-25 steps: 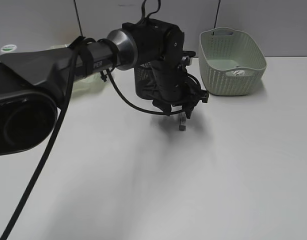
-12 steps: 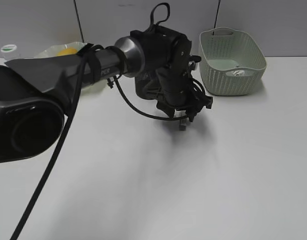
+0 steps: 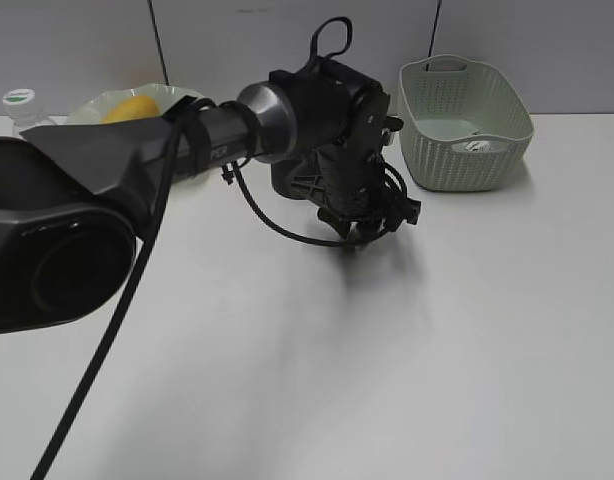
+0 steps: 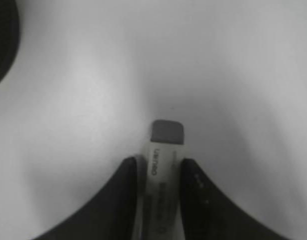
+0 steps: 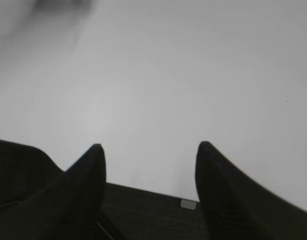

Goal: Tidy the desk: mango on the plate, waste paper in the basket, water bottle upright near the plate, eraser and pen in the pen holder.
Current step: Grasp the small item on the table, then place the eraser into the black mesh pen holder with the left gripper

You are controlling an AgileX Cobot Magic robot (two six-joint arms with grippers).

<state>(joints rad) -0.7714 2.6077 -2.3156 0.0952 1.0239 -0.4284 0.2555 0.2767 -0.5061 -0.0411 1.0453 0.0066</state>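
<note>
Eraser (image 4: pixel 161 170), lower centre of the left wrist view, lies on the desk (image 3: pixel 467 330) pinched between the left gripper (image 4: pixel 158 187) fingers. Step in hand: the grasp. Next move, judged: lift and carry to the pen holder (image 3: pixel 285 180), centre of the exterior view. Right gripper (image 5: pixel 148 165) spread, empty.

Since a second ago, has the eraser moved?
Cannot tell. The left gripper now straddles the eraser, and the wrist hides it in the exterior view, so its spot relative to the basket can't be compared.
</note>
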